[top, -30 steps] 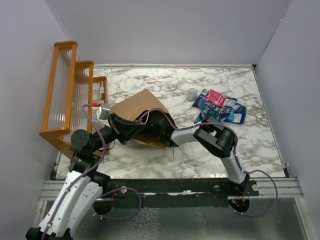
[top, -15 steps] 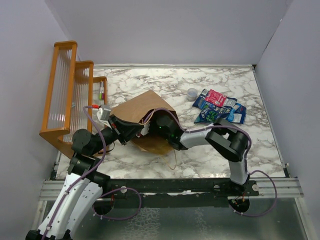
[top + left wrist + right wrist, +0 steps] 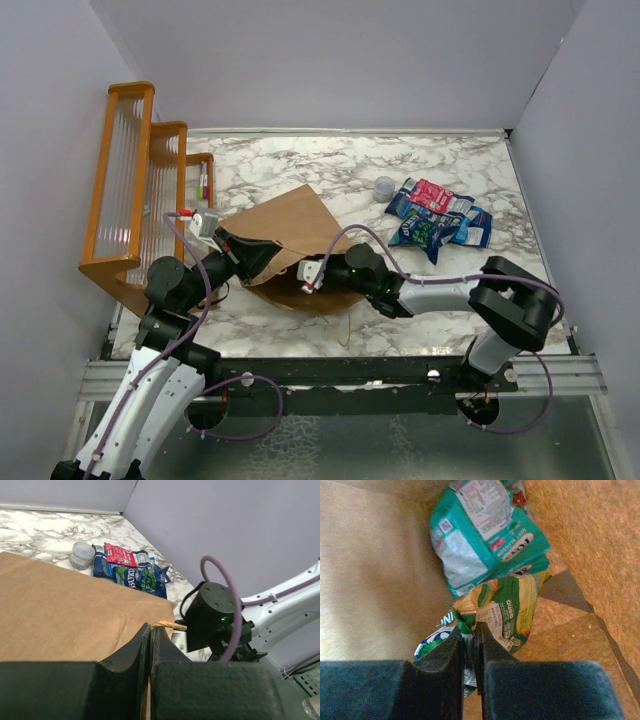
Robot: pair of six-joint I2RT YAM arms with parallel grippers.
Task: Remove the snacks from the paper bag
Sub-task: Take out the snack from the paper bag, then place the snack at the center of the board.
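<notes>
I'm mid-extraction. My right gripper (image 3: 470, 632) is inside the paper bag (image 3: 290, 215), which lies on its side on the marble table (image 3: 480, 290) with its mouth toward the arms. The jaws are clenched on a crumpled corner of a yellow-green snack packet (image 3: 507, 612). A teal packet (image 3: 480, 535) lies just beyond it, touching, deeper in the bag. Something white-and-green shows under the fingers; I can't tell whether it's a third packet.

My left gripper (image 3: 150, 636) is pinched closed on the bag's rim, right by the twisted handle (image 3: 169, 625) — I judge it's there to anchor the bag against the pull.

The next move, as I read it, is a straight draw back along the bag's length, keeping the corner pinch firm. The foil looks slippery, and the grip is only on a small fold.

Room is tight inside, with paper walls close on both sides and a crease ridge on the right. Once out of the mouth, there's open marble toward the right, where the pile of removed snacks (image 3: 435, 215) sits near a clear cup (image 3: 384, 185). The orange rack (image 3: 135, 190) crowds the left side — I'd avoid swinging that way.
</notes>
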